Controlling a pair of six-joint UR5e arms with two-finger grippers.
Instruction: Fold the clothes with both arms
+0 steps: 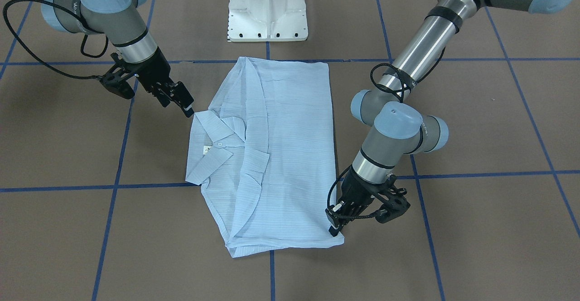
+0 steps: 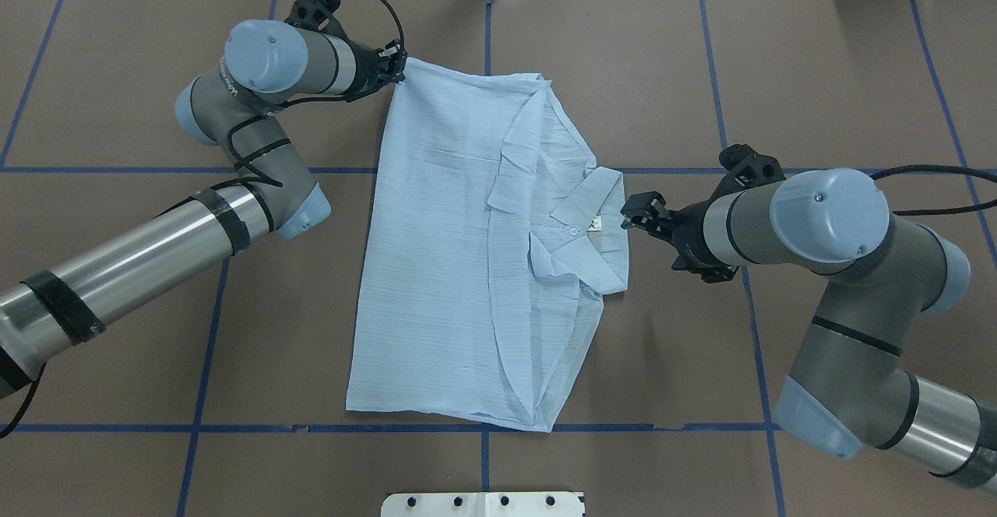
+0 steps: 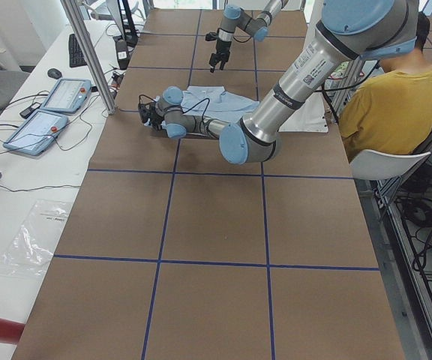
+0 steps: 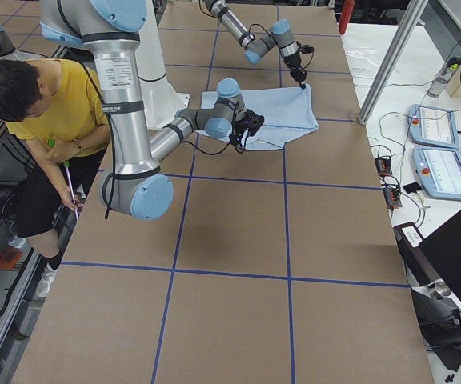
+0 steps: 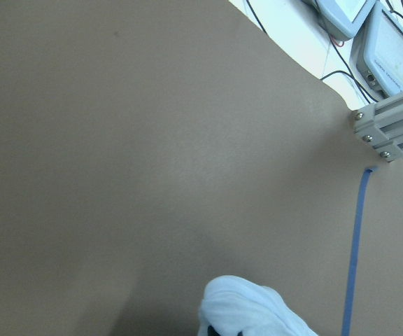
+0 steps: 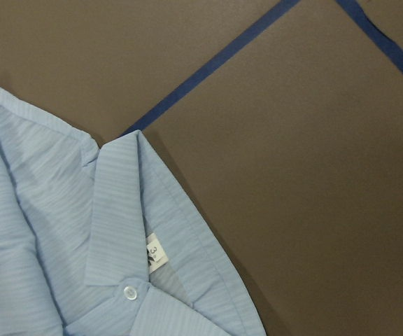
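Observation:
The light blue striped shirt (image 2: 444,268) lies folded lengthwise on the brown table, collar and white neck label (image 6: 155,253) on the robot's right. My left gripper (image 2: 395,72) is shut on the shirt's far left corner (image 1: 336,232), low at the table. Bunched fabric (image 5: 250,311) shows at the bottom of the left wrist view. My right gripper (image 2: 629,215) hovers just off the collar's edge (image 1: 188,109), open and empty. The right wrist view shows the collar (image 6: 117,210) and a button, with no fingers in it.
The white pedestal base (image 1: 267,8) stands at the robot's side of the table. A person in a yellow shirt (image 3: 396,97) sits beside it. Blue tape lines (image 2: 202,361) grid the brown surface. Control tablets (image 3: 47,112) lie on a side table beyond an aluminium post.

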